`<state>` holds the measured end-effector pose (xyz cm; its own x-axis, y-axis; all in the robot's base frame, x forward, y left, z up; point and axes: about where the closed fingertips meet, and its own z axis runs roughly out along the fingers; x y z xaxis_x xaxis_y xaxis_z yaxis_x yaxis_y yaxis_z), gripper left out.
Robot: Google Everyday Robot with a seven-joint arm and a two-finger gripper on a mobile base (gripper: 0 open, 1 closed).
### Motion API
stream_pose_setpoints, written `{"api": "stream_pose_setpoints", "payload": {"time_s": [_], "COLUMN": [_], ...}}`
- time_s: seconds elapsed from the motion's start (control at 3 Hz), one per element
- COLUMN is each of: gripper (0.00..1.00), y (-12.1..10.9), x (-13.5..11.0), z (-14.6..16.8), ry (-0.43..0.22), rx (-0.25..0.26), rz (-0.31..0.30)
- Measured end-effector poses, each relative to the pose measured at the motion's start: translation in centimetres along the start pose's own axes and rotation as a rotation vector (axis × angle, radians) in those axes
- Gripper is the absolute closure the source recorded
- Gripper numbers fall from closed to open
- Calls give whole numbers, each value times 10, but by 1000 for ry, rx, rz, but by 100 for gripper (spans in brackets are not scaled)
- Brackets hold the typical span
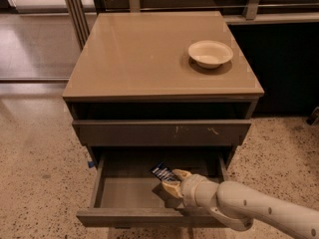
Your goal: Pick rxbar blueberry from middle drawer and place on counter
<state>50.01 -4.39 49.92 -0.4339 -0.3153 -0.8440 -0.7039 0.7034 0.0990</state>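
Observation:
The middle drawer (124, 192) is pulled open below the counter (149, 49). My gripper (172, 182) reaches into the drawer from the lower right. It is shut on the rxbar blueberry (162, 172), a small dark wrapper with white print. The bar sticks out up and to the left of the fingertips (169, 187), tilted and a little above the drawer's grey floor. My white arm (249, 208) crosses the drawer's front right corner and hides that part of it.
A white bowl (210, 53) stands on the counter's back right. The closed upper drawer front (159, 132) with small white scratches sits just above the open drawer. Speckled floor (40, 158) lies on both sides, and a dark wall (289, 59) is at the right.

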Motion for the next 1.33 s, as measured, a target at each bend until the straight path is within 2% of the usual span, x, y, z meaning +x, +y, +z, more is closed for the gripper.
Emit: {"api": "stream_pose_setpoints", "payload": {"time_s": [0.33, 1.0, 1.33], "gripper": [100, 100, 100], "y": [5, 42, 53], "x": [-29, -120, -166], "z": [-26, -91, -121], "ry": [-38, -153, -246], "rx": [66, 205, 281], "rz": [-81, -228, -296]}}
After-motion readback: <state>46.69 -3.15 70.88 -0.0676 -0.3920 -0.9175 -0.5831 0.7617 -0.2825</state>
